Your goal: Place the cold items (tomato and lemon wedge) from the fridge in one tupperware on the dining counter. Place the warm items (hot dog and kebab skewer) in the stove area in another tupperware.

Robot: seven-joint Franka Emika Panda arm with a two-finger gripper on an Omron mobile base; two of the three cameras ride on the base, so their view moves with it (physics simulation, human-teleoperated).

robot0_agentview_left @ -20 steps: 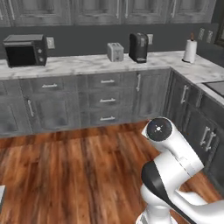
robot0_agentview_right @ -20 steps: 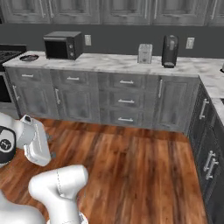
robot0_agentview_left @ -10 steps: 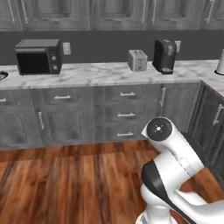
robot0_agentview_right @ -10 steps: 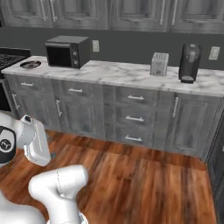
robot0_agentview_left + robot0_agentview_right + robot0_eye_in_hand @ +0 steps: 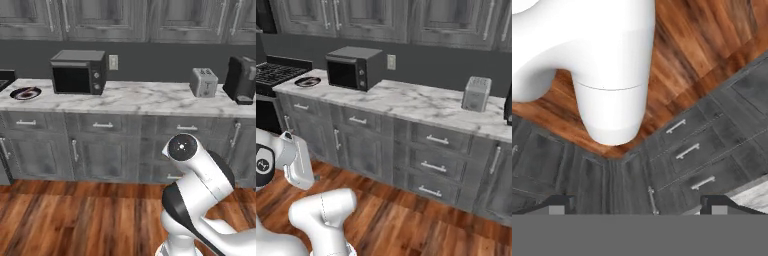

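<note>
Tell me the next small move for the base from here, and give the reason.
Probably keep turning left toward the black range at the counter's left end. The tool is open and empty, and none of the food or trays is in sight; only the microwave, toaster, coffee maker and a small plate are.

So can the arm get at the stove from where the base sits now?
Probably not. The stove sits at the far left end of the counter, across open wood floor. The arm is folded by the base, its open gripper facing cabinet drawers. Drive closer first.
</note>
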